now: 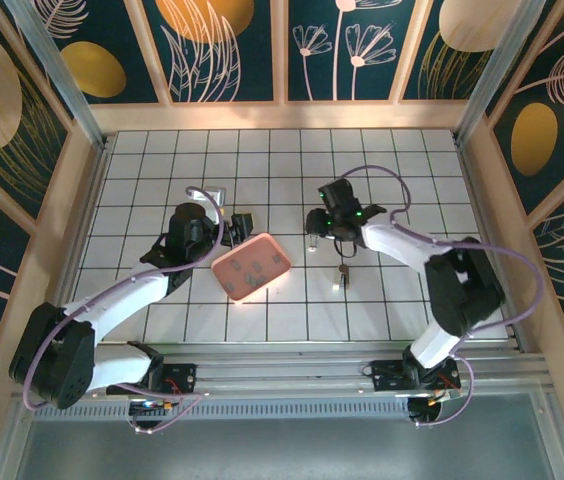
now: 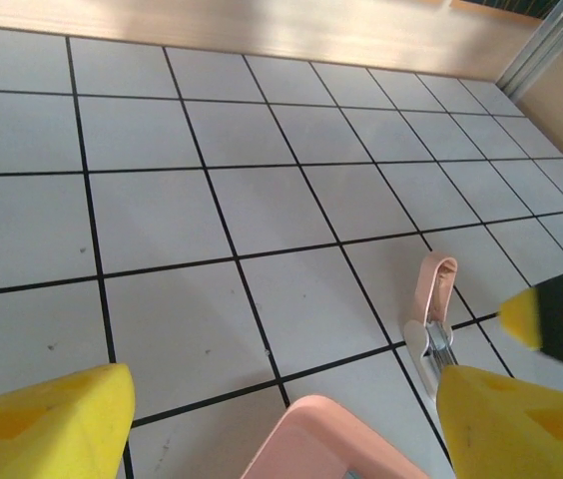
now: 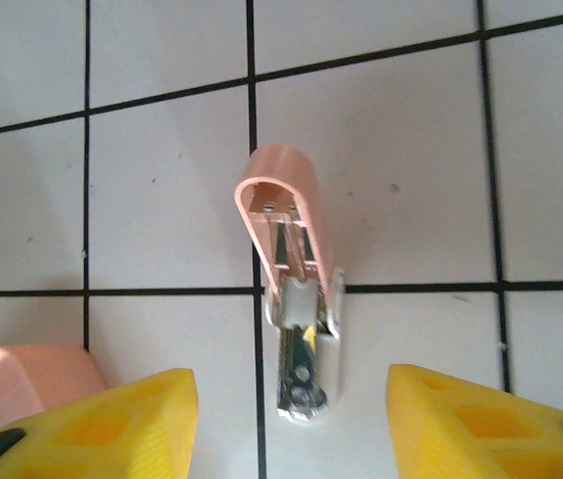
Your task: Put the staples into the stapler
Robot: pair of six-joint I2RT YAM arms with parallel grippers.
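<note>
Right wrist cam has the stapler (image 3: 296,299) popped open between the fingers of the spread right hand (image 3: 291,399), while overhead you get the staples (image 1: 260,266) lying in the tray (image 1: 220,268).

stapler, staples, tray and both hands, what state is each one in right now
stapler: open, pink lid swung back, metal channel bared
staples: loose in the pink tray
pink tray: flat, staples inside
left hand: open, empty
right hand: open, astride the stapler, not gripping it
</note>
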